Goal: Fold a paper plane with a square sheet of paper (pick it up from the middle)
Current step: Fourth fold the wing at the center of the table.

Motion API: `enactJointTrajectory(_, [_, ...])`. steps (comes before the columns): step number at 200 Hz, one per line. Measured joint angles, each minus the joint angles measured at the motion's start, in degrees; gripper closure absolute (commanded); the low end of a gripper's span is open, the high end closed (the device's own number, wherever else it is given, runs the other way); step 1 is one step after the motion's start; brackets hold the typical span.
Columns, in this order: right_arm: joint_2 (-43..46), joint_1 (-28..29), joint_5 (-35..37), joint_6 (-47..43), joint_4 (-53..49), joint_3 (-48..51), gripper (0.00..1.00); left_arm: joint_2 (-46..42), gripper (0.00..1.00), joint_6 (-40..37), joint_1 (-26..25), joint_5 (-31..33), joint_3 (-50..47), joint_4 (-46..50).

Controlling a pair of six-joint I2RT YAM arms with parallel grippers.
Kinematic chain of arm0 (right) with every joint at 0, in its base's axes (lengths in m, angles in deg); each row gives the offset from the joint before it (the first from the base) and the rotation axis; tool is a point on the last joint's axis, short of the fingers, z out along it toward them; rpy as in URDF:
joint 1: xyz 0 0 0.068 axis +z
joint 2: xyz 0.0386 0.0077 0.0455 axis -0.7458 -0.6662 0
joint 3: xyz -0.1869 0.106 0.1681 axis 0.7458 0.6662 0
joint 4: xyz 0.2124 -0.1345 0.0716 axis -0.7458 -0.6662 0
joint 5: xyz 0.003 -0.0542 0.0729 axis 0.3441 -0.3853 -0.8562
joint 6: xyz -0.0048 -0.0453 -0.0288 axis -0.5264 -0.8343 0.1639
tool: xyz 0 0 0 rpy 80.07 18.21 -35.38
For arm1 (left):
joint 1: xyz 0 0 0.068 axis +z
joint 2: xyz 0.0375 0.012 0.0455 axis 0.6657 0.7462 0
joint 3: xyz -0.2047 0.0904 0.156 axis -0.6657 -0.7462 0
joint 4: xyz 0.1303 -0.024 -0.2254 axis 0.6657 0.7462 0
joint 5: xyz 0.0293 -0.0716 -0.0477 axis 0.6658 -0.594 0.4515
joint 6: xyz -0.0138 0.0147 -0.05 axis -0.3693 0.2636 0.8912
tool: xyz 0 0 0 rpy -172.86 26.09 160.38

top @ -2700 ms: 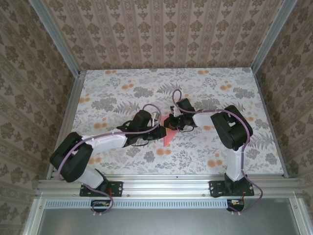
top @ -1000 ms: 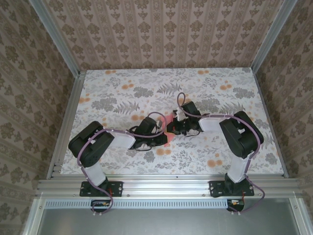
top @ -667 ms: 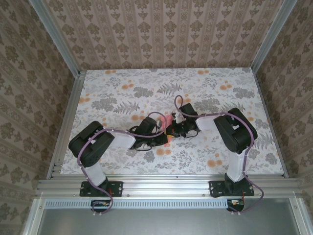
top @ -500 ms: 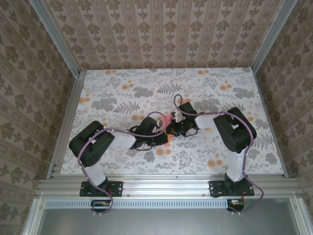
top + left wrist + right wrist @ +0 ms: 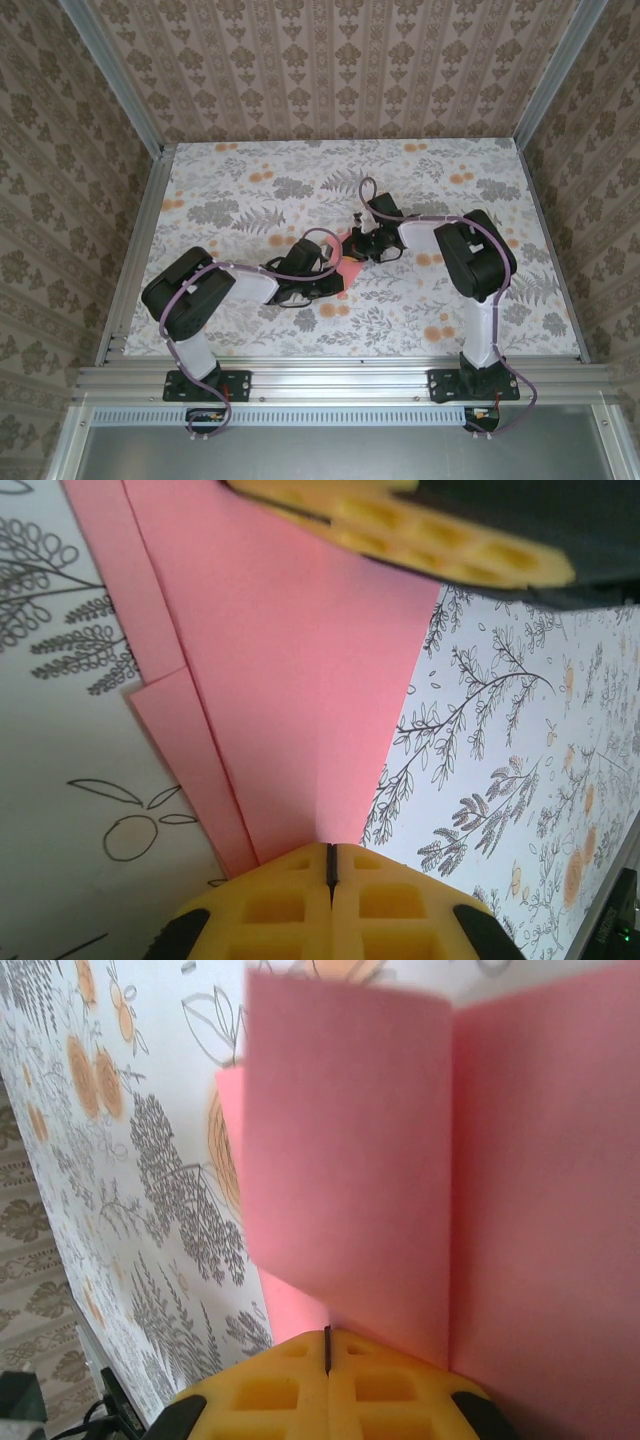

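Both jaws are shut and pressing on the folded pink paper (image 5: 300, 680): we see the left gripper (image 5: 330, 858) pressing its narrow end down with its yellow fingertips, and the right gripper (image 5: 327, 1345) pressing the same way on the wider end, just beside a crease. The paper's long folds run from the left gripper's pads, where it tapers, out toward the right gripper's yellow finger (image 5: 440, 550), so its long axis lies between the two grippers with the narrow end toward the left arm. It sits near the middle of the flowered table (image 5: 230, 190).
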Motion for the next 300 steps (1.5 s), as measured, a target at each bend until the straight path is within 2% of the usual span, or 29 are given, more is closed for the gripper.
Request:
enactJointTrajectory(82, [-5.7,-3.7,-3.8,-0.3,-1.2,-7.8,0.91,0.0,1.0,0.4,-0.2,0.4,-0.2,-0.5])
enactJointTrajectory(176, [-11.9,-7.4,-4.7,-0.5,-2.6,-17.6,0.9,0.0,1.0,0.4,-0.3,0.5,-0.5,-1.1])
enactJointTrajectory(216, [-11.8,-8.9,-3.5,-0.8,-3.2,-18.6,0.85,0.0,0.97,0.4,-0.3,0.4,0.0,-0.2])
enactJointTrajectory(227, [-10.7,-9.3,-3.2,-1.2,-4.1,-18.5,0.84,-0.3,0.96,0.3,-0.4,0.4,0.5,1.3])
enactJointTrajectory(243, [-7.4,-9.6,-2.8,-2.0,-4.7,-17.0,0.8,-1.3,0.87,-0.2,-1.0,0.4,1.6,5.4])
enactJointTrajectory(270, [3.4,-9.9,-1.6,-3.3,-5.0,-11.2,0.75,-5.6,0.73,-2.3,-1.3,1.3,4.0,15.9])
enactJointTrajectory(300, [14.3,-9.9,-0.1,-3.9,-4.3,-3.4,0.7,-13.2,0.69,-5.1,0.0,2.6,10.2,23.9])
